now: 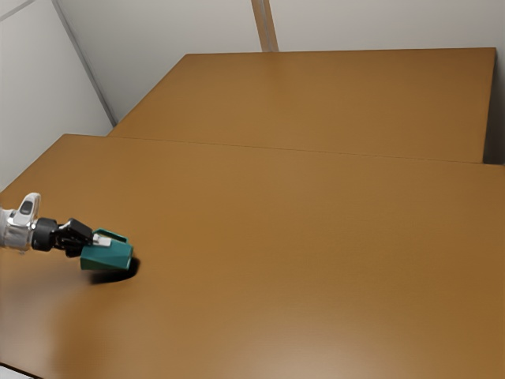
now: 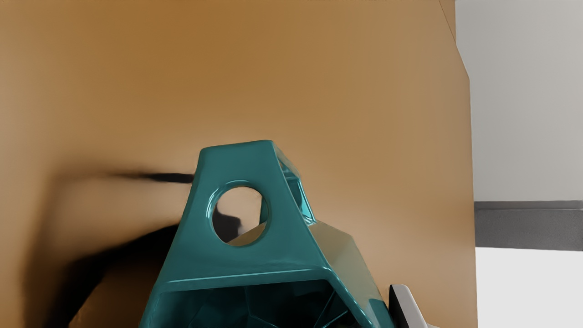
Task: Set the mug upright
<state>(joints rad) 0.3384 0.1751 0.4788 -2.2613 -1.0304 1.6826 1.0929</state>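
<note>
Black gripper [image 1: 96, 242] with teal mug [image 1: 108, 254], not upright.
Entering from the exterior view's left: gripper, close against the mug. Opening and hold: not to be told from here, mug's bulk being in the way. Next rightward: mug, tipped well over near the exterior view's left edge; mouth [image 2: 264, 307] turned toward the gripper, presumably to put a side wall within reach; handle [image 2: 282, 228], pierced by a round hole, set along the upper side, likely for clearance from the table [image 1: 300, 237]. Last: dark shadow [image 1: 136, 268], beneath and just past the mug. Judged as yet lacking: base down, mouth up.
</note>
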